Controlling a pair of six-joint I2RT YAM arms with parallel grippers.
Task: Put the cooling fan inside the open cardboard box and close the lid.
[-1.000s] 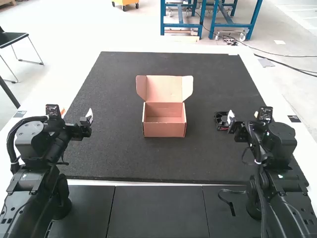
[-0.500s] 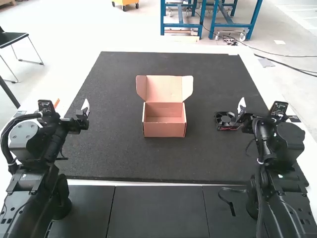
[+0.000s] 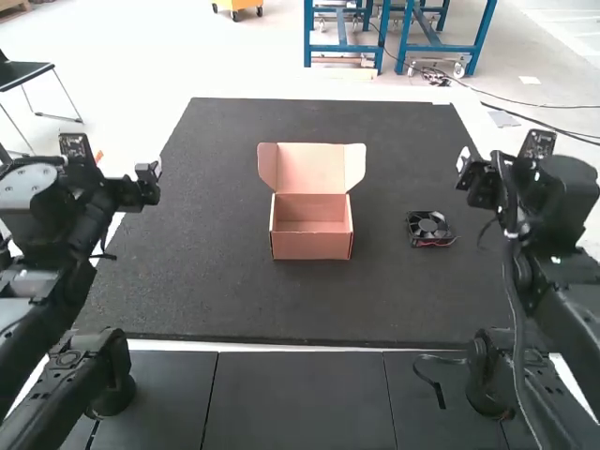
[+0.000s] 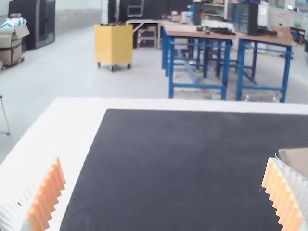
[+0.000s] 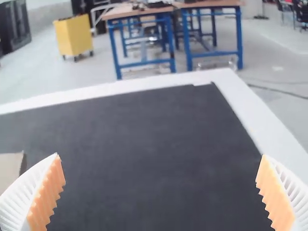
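Note:
The open cardboard box (image 3: 310, 227) stands mid-mat with its lid flap (image 3: 310, 167) upright at the back and nothing visible inside. A small black cooling fan (image 3: 429, 228) lies flat on the mat to the box's right. My left gripper (image 3: 148, 181) hangs raised over the mat's left edge, far from the box. In the left wrist view the left gripper (image 4: 163, 207) is open, orange pads (image 4: 46, 202) wide apart, with a box corner (image 4: 296, 156) at the side. My right gripper (image 3: 467, 167) is raised behind and right of the fan. The right gripper (image 5: 159, 197) is open too, pads (image 5: 274, 195) spread.
The black mat (image 3: 225, 281) covers most of the white table (image 3: 103, 141). Blue workbench frames and a yellow cart stand on the floor beyond the table's far edge.
Both arms have lifted and swung outward. The right gripper moved up and back from beside the fan; the left rose along the mat's left edge. Box and fan stayed put.

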